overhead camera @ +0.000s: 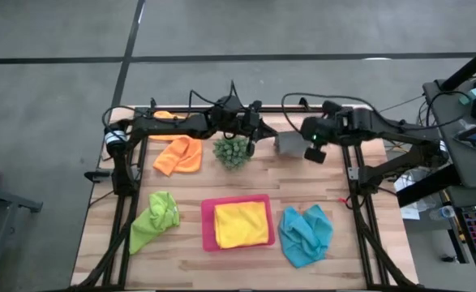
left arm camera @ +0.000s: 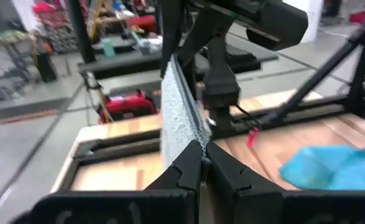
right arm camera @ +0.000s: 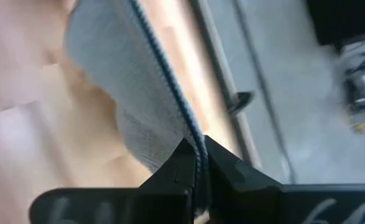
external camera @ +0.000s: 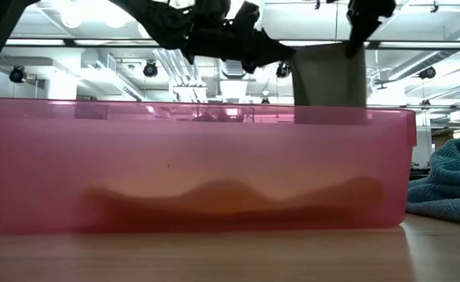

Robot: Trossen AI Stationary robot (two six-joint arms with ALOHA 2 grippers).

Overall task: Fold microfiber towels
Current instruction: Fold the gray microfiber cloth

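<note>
Closest to my low cam is the pink tray [external camera: 198, 168], basically filling the view, with the yellow towel [overhead camera: 241, 224] lying folded inside it. From my overhead feed the wooden table [overhead camera: 189, 182] is the biggest thing; both arms reach in over its far edge toward each other. Between them hangs the grey towel [overhead camera: 289, 143], held up off the table. My left gripper [left arm camera: 202, 163] has its fingers pinched tight on one edge of that towel, and my right gripper [right arm camera: 196, 163] is clamped on another edge the same way, the cloth draping away from it. The other towels: light blue towel [overhead camera: 306, 235] crumpled just right of the tray, lime green towel [overhead camera: 154, 220] bunched to its left, orange towel [overhead camera: 178, 155] farther back under the left arm. Small spiky plant [overhead camera: 232, 151] stands at the back middle. No readable labels anywhere.
</note>
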